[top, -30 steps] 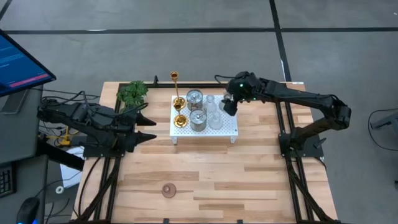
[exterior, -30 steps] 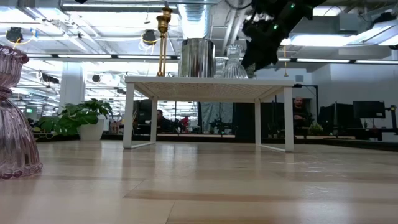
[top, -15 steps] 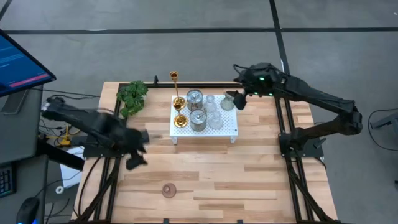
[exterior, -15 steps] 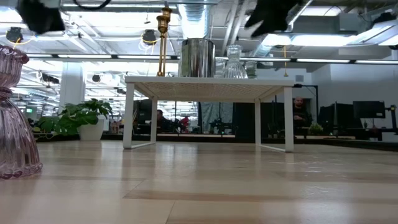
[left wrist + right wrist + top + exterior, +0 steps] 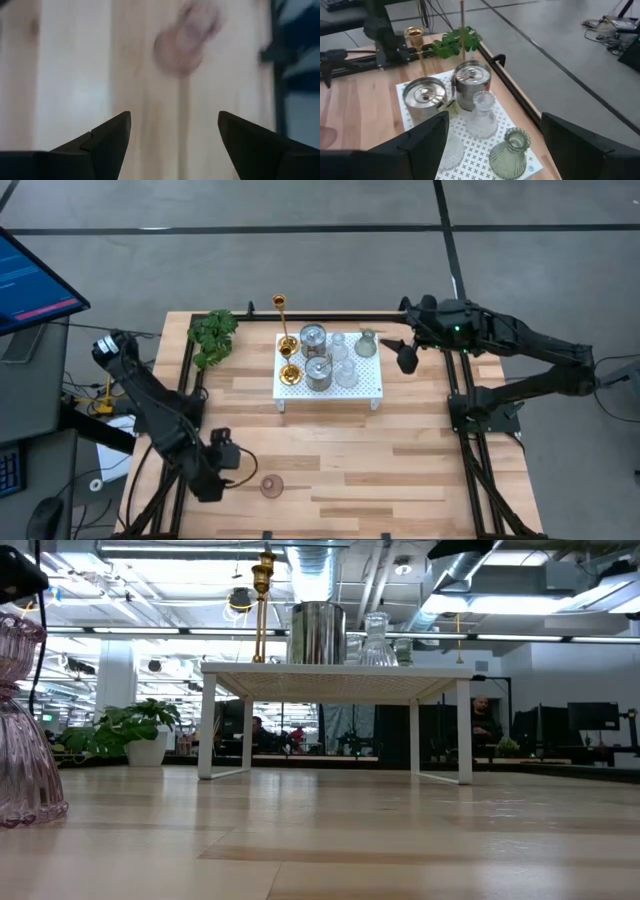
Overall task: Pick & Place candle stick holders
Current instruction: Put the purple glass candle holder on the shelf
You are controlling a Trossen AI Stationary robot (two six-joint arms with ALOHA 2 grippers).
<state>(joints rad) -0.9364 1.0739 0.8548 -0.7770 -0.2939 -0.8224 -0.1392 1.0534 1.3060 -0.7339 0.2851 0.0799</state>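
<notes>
Pinkish holder (image 5: 186, 41) blurred beyond released left hand (image 5: 172, 145), right hand (image 5: 492, 145) released

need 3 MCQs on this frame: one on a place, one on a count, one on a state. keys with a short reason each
1. Where does the pinkish holder stand?
A. on the white stand
B. on the bare table near its front edge, away from the stand
C. beside the plant

2. How many silvery cups are on the white stand?
A. one
B. two
C. four

3. How is the left claw?
A. open, holding nothing
B. shut on the pinkish holder
C. shut on a gold holder

Key:
1 B: the high view shows it alone on the wood, well clear of the stand.
2 B: the high and right wrist views show two metal cups next to each other.
3 A: the left wrist view shows its fingers apart with only table between them, the pinkish holder ahead.
</notes>
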